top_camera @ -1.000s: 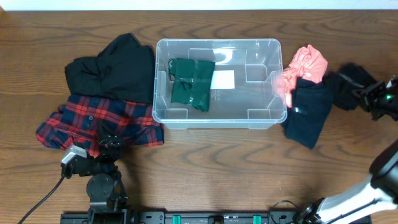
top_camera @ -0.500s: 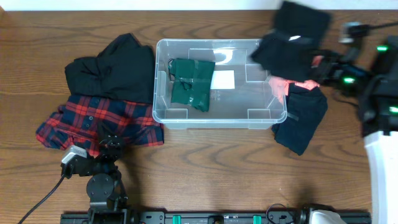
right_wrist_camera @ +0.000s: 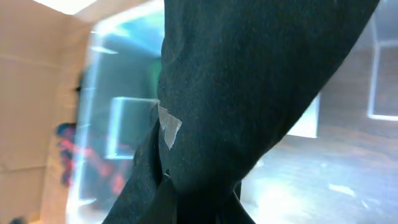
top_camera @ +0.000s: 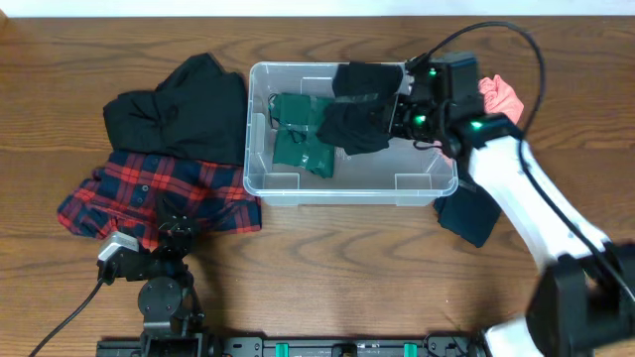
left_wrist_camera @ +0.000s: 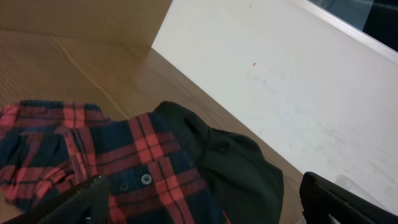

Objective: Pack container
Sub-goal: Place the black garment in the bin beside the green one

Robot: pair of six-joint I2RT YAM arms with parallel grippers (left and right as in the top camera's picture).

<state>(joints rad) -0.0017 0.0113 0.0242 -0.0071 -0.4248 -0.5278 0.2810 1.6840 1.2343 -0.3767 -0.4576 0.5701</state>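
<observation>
Overhead view: clear, rimmed rectangular container point(top_camera: 347, 190) with rounded corners.
Your right fingers point(top_camera: 400, 111) clamp a black garment point(top_camera: 357, 121) hiding its base; left fingers point(left_wrist_camera: 87, 196) stand apart.

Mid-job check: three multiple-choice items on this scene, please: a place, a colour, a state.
1. Where is the green garment? A) inside the container B) on the tabletop C) draped over the rim
2. What colour is the plaid shirt? A) blue and white B) red and dark C) yellow
3. What is the right gripper doing? A) open, empty B) holding a black garment C) out of view
Key: 1A, it lies in the container's left end; 2B, red checks show; 3B, the cloth hangs from it above the container.
</observation>
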